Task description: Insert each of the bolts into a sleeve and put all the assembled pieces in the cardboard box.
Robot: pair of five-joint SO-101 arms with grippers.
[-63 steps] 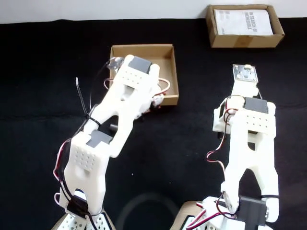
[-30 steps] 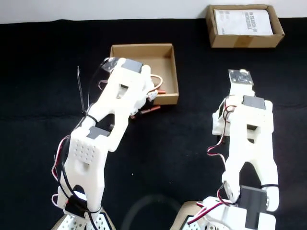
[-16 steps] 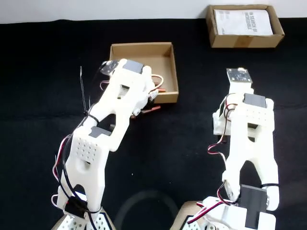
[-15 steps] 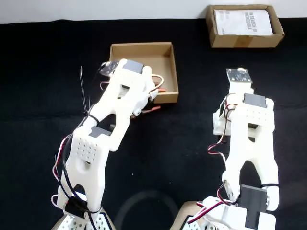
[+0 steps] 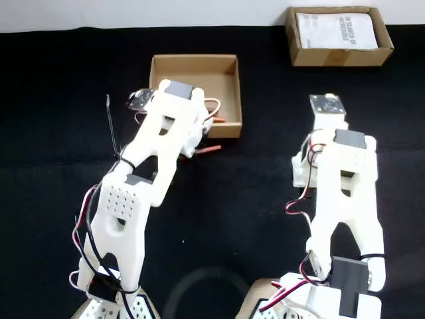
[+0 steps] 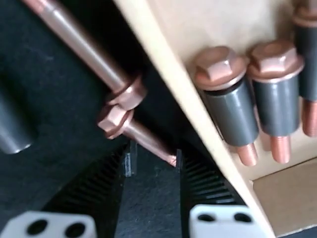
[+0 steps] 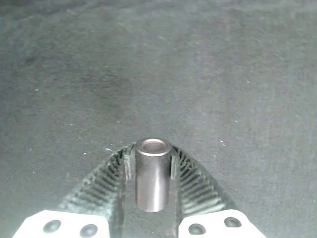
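Looks like a robotics lab or hobby bench: black cloth over the table (image 5: 40, 66), a white printed left arm (image 5: 126, 219) and right arm (image 5: 342, 199) mounted at its near edge, bare wires (image 5: 295, 203) showing, a cardboard box (image 5: 192, 73) and a second box (image 5: 339, 56) toward the far edge, pale wall (image 5: 133, 13) behind.

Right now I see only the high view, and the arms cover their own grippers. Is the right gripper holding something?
Observer: Yes. The right gripper is shut on a dark sleeve, whose open end points up toward the wrist camera.
Operator: And the left gripper?
Observer: The left gripper is open. The tip of a loose bolt lies between its fingers, just outside the cardboard box.
Operator: What is inside the box?
Observer: At least two assembled pieces lie side by side, each a bolt in a sleeve.
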